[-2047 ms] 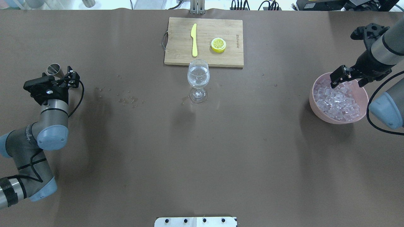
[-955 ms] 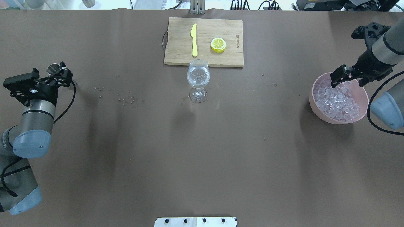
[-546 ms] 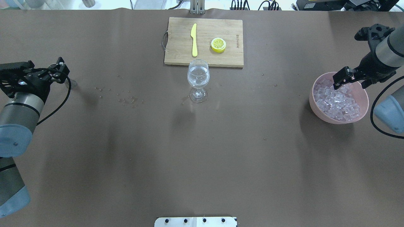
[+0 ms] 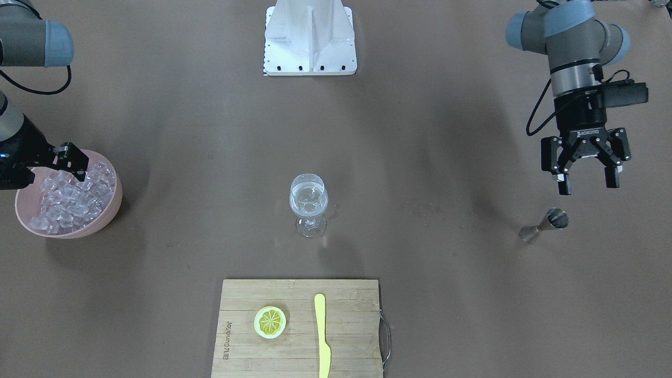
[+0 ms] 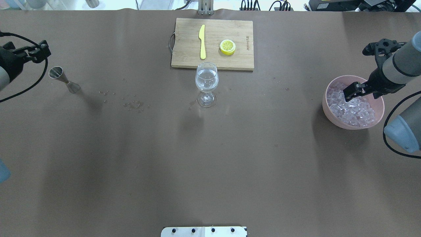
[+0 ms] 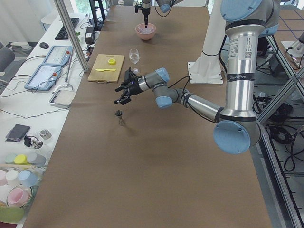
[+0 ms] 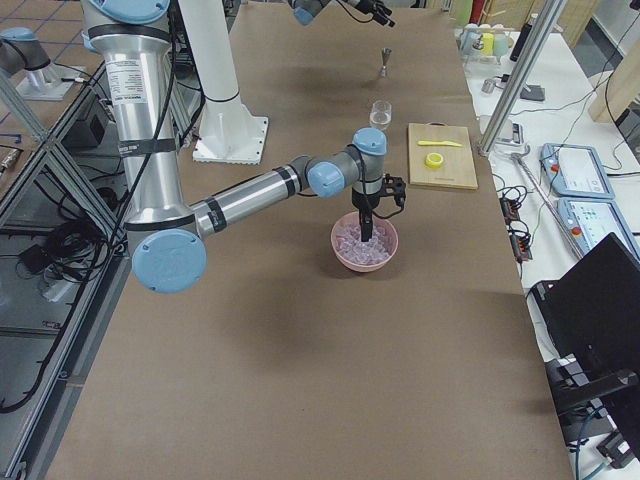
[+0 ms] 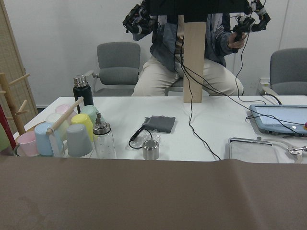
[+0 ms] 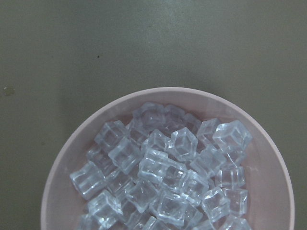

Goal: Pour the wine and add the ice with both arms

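Note:
The wine glass (image 5: 206, 80) stands mid-table with a little clear wine (image 5: 206, 85) in it; it also shows in the front view (image 4: 308, 202). The ice (image 5: 353, 110) is heaped in a pink bowl (image 5: 324, 106) at the right. My right gripper (image 5: 357, 93) is open and hovers above the ice in the bowl; the right wrist view shows only the ice (image 9: 168, 177) and the bowl (image 9: 158, 91), no fingers. My left gripper (image 4: 585, 181) is open and empty, raised clear of a steel jigger (image 4: 543, 224), which stands alone near the left edge (image 5: 64, 79).
A wooden cutting board (image 5: 184, 49) behind the glass holds a yellow knife (image 5: 202, 41) and a lemon slice (image 5: 227, 46). Small droplets (image 5: 133, 104) lie between jigger and glass. The white pedestal (image 4: 310, 37) is at the robot's side.
My left gripper has pulled away from the jigger toward the left edge, leaving it standing free. My right gripper has come down a little above the ice in the bowl.

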